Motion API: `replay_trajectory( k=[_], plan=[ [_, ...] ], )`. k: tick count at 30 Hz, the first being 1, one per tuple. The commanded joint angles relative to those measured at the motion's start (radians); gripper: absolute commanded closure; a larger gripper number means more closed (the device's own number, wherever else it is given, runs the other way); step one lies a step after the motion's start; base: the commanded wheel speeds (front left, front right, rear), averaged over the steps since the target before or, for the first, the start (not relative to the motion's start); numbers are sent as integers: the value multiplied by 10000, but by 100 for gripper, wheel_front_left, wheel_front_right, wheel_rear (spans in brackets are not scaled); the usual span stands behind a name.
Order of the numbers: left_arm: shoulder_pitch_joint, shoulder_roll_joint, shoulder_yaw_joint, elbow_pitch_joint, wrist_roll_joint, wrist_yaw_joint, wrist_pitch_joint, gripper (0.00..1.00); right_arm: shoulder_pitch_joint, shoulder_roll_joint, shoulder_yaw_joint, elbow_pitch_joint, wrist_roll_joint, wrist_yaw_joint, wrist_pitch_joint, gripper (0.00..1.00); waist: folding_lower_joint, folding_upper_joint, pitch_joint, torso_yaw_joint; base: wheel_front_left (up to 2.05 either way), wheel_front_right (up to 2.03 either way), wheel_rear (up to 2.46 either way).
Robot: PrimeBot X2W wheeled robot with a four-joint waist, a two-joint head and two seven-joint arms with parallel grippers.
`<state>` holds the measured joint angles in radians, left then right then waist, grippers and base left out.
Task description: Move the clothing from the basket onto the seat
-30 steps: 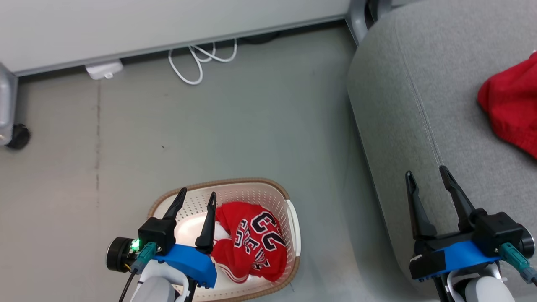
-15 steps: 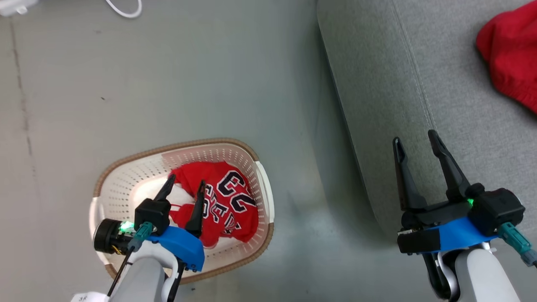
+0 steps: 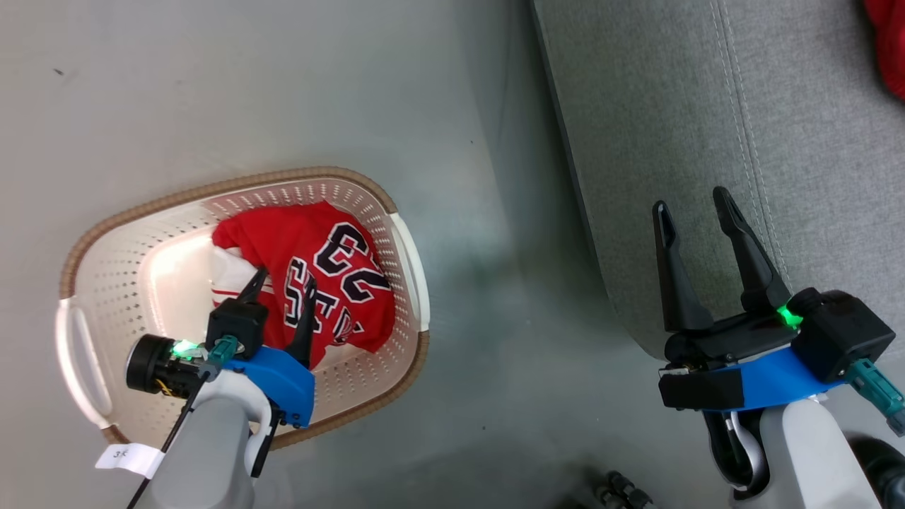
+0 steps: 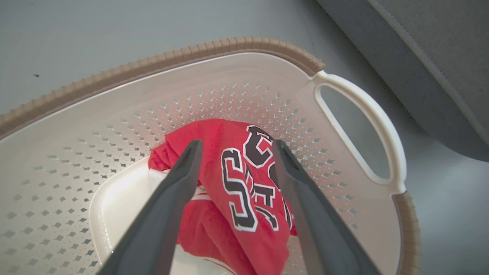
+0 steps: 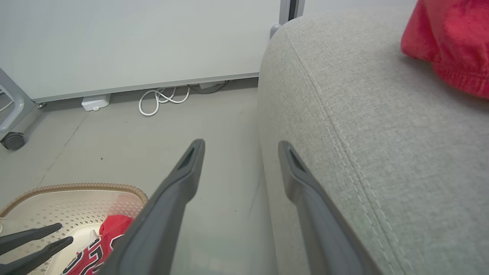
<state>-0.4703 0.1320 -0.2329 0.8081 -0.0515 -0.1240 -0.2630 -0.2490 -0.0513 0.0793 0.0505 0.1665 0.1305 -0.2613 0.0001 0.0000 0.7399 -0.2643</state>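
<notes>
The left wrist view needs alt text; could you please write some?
The open left gripper points down at a red jersey crumpled in a cream perforated basket on a grey floor; a grey sofa edges the upper right.

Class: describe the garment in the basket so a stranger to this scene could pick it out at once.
Find the big grey sofa; on the floor beside it stands a cream basket. The crumpled red jersey lies inside. Unlike the red garment on the sofa, it shows dark "23" numerals.
</notes>
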Motion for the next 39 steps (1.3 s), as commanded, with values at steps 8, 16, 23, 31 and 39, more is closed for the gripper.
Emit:
replay_trajectory(
  k=[8,16,23,31,39],
  plan=[
    [-686,286,109,876,-112,70,-27,0,-284,15,351,-361,378,5,-49,0,-1,0,870,-674,0,0,0],
    [-1194,443,190,1887,-257,237,-24,0,-342,15,539,-532,640,5,-46,0,-1,0,1267,-968,0,0,0],
    [-1599,475,302,2821,-501,333,197,0,-386,15,636,-533,780,5,-46,0,-1,0,1447,-1104,0,0,0],
    [-1829,449,193,3488,-651,247,188,0,-466,15,696,-440,877,5,-47,0,-1,0,1374,-1171,0,0,0],
    [-2052,423,41,3972,-758,149,155,100,-431,15,625,-451,855,5,-47,0,-1,0,1279,-1181,0,0,0]
  ],
)
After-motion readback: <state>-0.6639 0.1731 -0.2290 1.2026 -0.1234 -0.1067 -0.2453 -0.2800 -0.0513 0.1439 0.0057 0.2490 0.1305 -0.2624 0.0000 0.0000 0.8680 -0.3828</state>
